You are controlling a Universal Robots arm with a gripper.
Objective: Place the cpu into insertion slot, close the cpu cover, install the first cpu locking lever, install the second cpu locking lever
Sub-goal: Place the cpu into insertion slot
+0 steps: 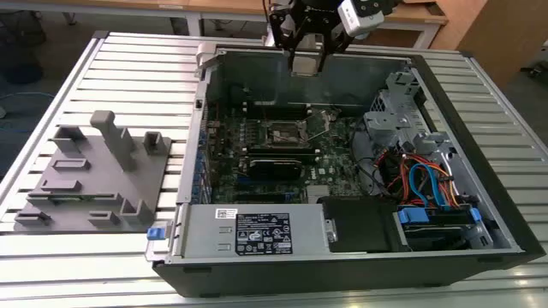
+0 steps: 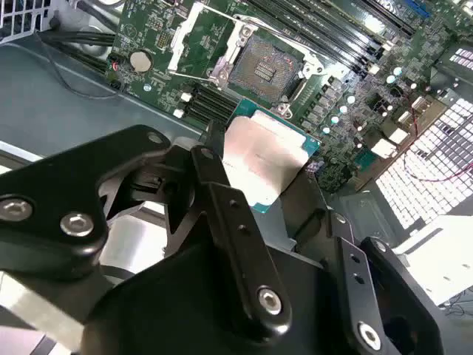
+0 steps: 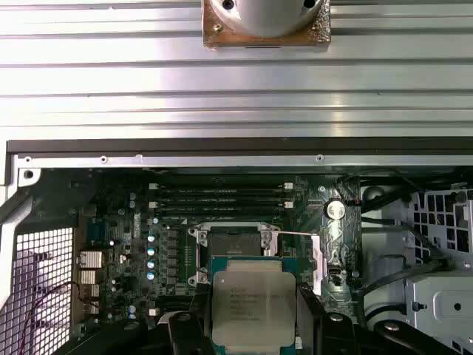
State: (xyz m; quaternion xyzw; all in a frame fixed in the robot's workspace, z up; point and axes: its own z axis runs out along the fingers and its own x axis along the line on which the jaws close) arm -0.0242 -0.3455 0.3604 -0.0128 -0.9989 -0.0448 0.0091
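Observation:
My gripper (image 1: 308,61) hangs above the far wall of the open computer case (image 1: 445,83), shut on the cpu (image 2: 262,159). The cpu (image 3: 247,303) is a flat square chip with a dull silver top and green edge, pinched between the black fingers (image 2: 214,159). The insertion slot (image 1: 283,133) lies bare on the green board in the middle of the case, dark with a silver rim (image 2: 262,66) (image 3: 235,240). The cpu is well above it and apart from it. The cpu cover (image 2: 194,33), a silver frame plate, is swung open beside the slot. A thin lever (image 3: 295,234) sticks out sideways from the slot.
Memory slots (image 3: 222,196) run beside the socket. A drive cage with coloured cables (image 1: 428,179) fills the case's side on the exterior view's right, and a power supply (image 1: 256,231) sits at the front. A grey fixture block (image 1: 94,173) lies on the slatted table (image 1: 128,70) at that view's left.

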